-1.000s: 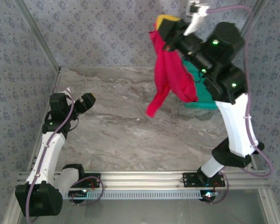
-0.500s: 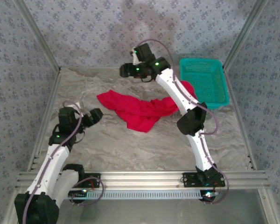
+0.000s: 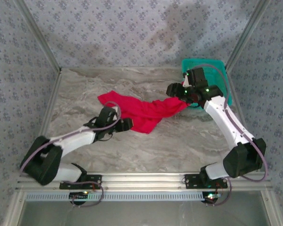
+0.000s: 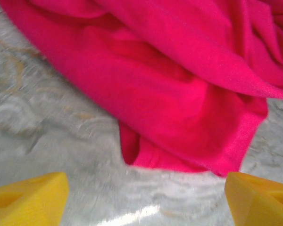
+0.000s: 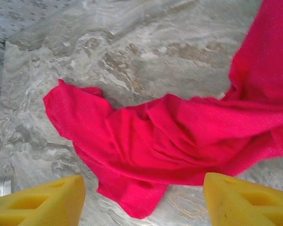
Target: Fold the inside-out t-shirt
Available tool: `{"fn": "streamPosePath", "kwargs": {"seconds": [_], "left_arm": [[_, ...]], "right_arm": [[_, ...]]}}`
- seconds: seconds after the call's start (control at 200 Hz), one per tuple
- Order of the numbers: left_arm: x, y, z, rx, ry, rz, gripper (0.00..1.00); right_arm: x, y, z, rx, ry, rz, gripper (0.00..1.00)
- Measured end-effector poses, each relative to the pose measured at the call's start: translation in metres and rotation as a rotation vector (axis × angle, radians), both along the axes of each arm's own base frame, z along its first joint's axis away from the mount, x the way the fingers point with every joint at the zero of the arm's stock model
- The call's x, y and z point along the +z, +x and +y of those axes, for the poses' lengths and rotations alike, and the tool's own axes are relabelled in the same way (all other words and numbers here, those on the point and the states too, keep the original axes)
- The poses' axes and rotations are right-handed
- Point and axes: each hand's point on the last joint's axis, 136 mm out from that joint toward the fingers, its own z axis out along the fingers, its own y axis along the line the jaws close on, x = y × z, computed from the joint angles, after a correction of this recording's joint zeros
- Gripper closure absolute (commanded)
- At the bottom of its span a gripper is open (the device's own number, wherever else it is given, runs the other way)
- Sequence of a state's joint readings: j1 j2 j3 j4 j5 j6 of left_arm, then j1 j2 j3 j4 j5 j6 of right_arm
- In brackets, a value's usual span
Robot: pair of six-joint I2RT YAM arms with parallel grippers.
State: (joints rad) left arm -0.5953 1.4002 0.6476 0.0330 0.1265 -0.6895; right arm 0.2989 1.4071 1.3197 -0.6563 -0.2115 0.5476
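- Top external view: the plain bright red soft cloth t-shirt (image 3: 141,112) lies crumpled at the centre of the grey marbled table (image 3: 179,141). The left gripper (image 3: 126,125) sits at its 7 o'clock edge. The right gripper (image 3: 172,89) sits at its 2 o'clock end, beside the teal plastic mesh basket (image 3: 216,63).
- Left wrist view: the yellow fingers (image 4: 28,197) stand wide apart and empty, with the t-shirt hem at 12 o'clock.
- Right wrist view: the yellow fingers (image 5: 37,200) stand wide apart and empty, with the t-shirt across the centre.

1. Off to my far right stands a teal plastic mesh basket (image 3: 221,80), upright, close to the back wall.
2. Under me the table (image 3: 179,136) is marbled grey and tan, with a glossy sheen.
3. Around me the walls (image 3: 132,33) carry a blue-grey floral pattern.
4. Along my near edge runs an aluminium rail (image 3: 146,179).
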Motion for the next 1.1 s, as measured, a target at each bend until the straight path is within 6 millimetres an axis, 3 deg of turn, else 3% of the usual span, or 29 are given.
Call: {"fn": "streamPosePath", "kwargs": {"seconds": [0.155, 0.215, 0.455, 0.505, 0.615, 0.705, 0.75, 0.889, 0.994, 1.099], "left_arm": [[-0.025, 0.021, -0.022, -0.007, 0.076, 0.042, 0.2], [-0.033, 0.028, -0.027, -0.007, 0.105, 0.054, 0.28], [-0.043, 0.052, -0.032, 0.031, 0.191, 0.079, 0.83], [-0.043, 0.052, -0.029, 0.035, 0.213, 0.081, 1.0], [-0.038, 0.05, -0.018, 0.062, 0.252, 0.086, 1.0], [-0.025, 0.047, -0.009, 0.084, 0.281, 0.076, 1.0], [-0.015, 0.046, -0.004, 0.094, 0.286, 0.063, 1.0], [0.026, 0.045, 0.011, 0.133, 0.257, 0.01, 1.0], [0.056, 0.046, 0.031, 0.177, 0.228, -0.033, 1.0], [0.084, 0.044, 0.065, 0.239, 0.217, -0.064, 1.0]], "right_arm": [[-0.04, -0.017, 0.001, 0.006, 0.019, 0.094, 0.34], [-0.054, -0.029, 0.005, 0.019, 0.012, 0.128, 0.35], [-0.088, -0.058, 0.016, 0.043, -0.039, 0.193, 0.28], [-0.093, -0.058, 0.017, 0.035, -0.04, 0.2, 0.26], [-0.106, -0.045, 0.022, 0.0, -0.036, 0.213, 0.26], [-0.13, -0.033, 0.023, -0.045, -0.055, 0.248, 0.28], [-0.143, -0.026, 0.022, -0.068, -0.068, 0.267, 0.35], [-0.169, -0.006, 0.025, -0.123, -0.09, 0.302, 0.98], [-0.152, 0.01, 0.03, -0.138, -0.086, 0.267, 1.0], [-0.095, 0.032, 0.039, -0.132, -0.08, 0.153, 1.0]]}}
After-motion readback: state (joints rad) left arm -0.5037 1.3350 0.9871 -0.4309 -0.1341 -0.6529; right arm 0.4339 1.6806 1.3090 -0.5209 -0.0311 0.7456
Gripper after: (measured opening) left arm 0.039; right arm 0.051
